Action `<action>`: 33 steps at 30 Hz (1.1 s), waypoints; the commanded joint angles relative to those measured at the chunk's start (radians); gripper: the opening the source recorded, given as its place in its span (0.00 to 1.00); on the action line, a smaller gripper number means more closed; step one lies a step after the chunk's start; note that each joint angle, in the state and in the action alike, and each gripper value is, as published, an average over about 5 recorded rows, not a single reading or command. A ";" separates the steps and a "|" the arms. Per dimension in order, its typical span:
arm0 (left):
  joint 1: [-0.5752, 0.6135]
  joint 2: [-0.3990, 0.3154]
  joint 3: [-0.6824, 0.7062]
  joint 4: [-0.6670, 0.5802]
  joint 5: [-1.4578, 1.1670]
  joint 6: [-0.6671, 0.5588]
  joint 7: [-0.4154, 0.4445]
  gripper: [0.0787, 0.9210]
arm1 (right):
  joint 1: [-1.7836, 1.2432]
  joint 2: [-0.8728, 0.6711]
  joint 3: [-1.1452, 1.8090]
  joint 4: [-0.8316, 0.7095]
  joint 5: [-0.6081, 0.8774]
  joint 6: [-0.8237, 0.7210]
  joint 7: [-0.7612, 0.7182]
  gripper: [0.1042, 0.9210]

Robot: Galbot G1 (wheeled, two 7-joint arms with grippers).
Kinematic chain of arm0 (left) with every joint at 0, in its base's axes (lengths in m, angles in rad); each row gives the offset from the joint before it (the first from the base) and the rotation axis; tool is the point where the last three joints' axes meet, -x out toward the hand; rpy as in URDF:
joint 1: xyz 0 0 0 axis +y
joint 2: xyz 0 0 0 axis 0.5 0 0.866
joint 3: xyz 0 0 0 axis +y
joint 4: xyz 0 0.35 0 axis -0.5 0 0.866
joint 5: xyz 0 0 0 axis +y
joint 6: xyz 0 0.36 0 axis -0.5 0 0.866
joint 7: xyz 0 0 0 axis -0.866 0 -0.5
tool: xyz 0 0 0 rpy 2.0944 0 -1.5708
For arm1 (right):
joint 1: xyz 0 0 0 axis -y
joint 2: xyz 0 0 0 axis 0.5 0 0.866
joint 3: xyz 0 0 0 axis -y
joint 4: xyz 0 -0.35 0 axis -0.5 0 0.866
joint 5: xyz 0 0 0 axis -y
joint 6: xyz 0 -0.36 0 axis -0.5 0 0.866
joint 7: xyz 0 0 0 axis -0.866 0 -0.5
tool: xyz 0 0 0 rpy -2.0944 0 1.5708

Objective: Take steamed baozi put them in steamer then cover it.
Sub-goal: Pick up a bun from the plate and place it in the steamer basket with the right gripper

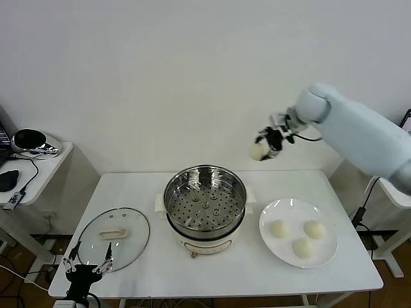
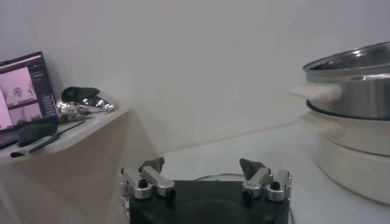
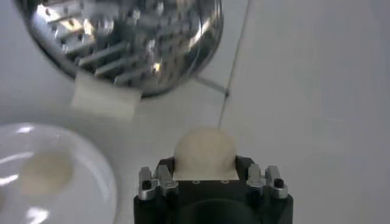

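Observation:
My right gripper (image 1: 264, 146) is shut on one cream-white baozi (image 1: 258, 151) and holds it high, to the right of and above the steamer (image 1: 204, 206). The baozi fills the jaws in the right wrist view (image 3: 205, 153). The steel steamer with its perforated tray is empty and also shows in the right wrist view (image 3: 122, 42). Three baozi (image 1: 302, 248) lie on the white plate (image 1: 267, 239). The glass cover (image 1: 114, 233) lies flat on the table, left of the steamer. My left gripper (image 1: 88, 264) is open and parked at the front left corner.
A side table (image 1: 38, 168) with a mouse and a shiny object stands at the far left. A laptop screen (image 2: 24, 91) shows on it in the left wrist view. A second stand is at the far right edge.

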 commanded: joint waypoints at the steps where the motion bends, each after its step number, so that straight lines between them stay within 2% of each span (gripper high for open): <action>1: -0.001 0.001 -0.002 0.002 -0.003 -0.002 0.000 0.88 | 0.079 0.156 -0.117 -0.026 0.069 0.034 0.022 0.63; 3: -0.003 0.000 -0.006 0.003 -0.003 -0.002 0.000 0.88 | 0.069 0.171 -0.157 0.003 0.044 0.035 0.029 0.63; 8: -0.004 -0.005 -0.011 0.005 -0.002 -0.004 0.000 0.88 | 0.037 0.204 -0.221 0.009 -0.082 0.371 0.057 0.64; 10: -0.005 -0.008 -0.012 0.005 -0.002 -0.004 0.000 0.88 | 0.017 0.220 -0.227 -0.014 -0.131 0.418 0.067 0.64; 21: 0.002 -0.018 -0.027 0.000 -0.002 -0.006 0.000 0.88 | -0.043 0.272 -0.225 -0.115 -0.286 0.587 0.105 0.65; 33: 0.001 -0.019 -0.030 0.000 -0.002 -0.008 0.000 0.88 | -0.080 0.305 -0.194 -0.208 -0.403 0.656 0.135 0.66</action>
